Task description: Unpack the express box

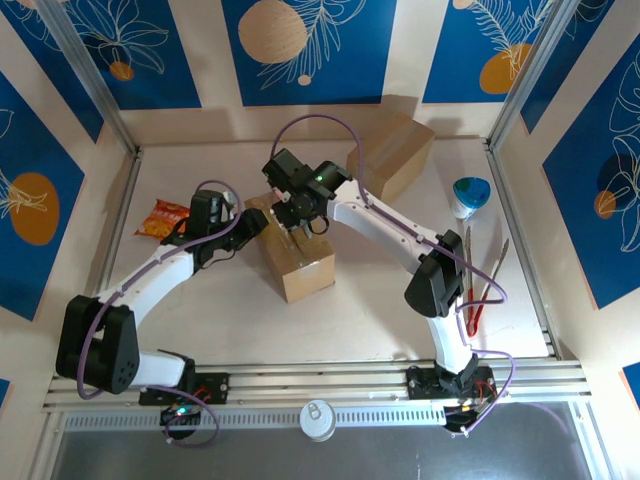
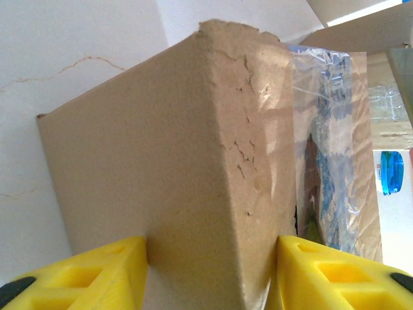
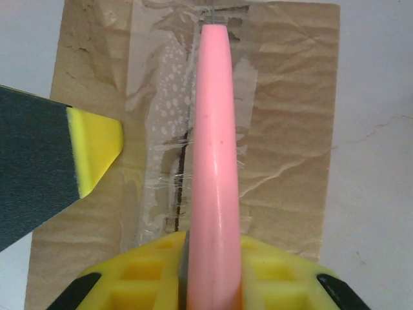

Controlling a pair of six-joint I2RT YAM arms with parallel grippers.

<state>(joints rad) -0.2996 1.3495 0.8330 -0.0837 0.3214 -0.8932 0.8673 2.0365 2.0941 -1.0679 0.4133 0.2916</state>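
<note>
The express box [image 1: 295, 255] sits mid-counter [image 1: 380, 310], taped seam [image 3: 169, 129] facing up. The left claw [image 2: 213, 258] braces against one edge of it, a yellow finger [image 2: 97, 271] on each side. The right claw [image 3: 216, 258] grips a pink tool [image 3: 216, 129], laid over the tape

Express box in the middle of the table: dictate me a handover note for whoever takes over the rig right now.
Left pincer: braced against the express box, steadying it.
Right pincer: shut on a pink cutter, tip over the taped seam.
Done: box braced, cutter in place.
To do: slit the tape, open the flaps, take out the contents.
</note>
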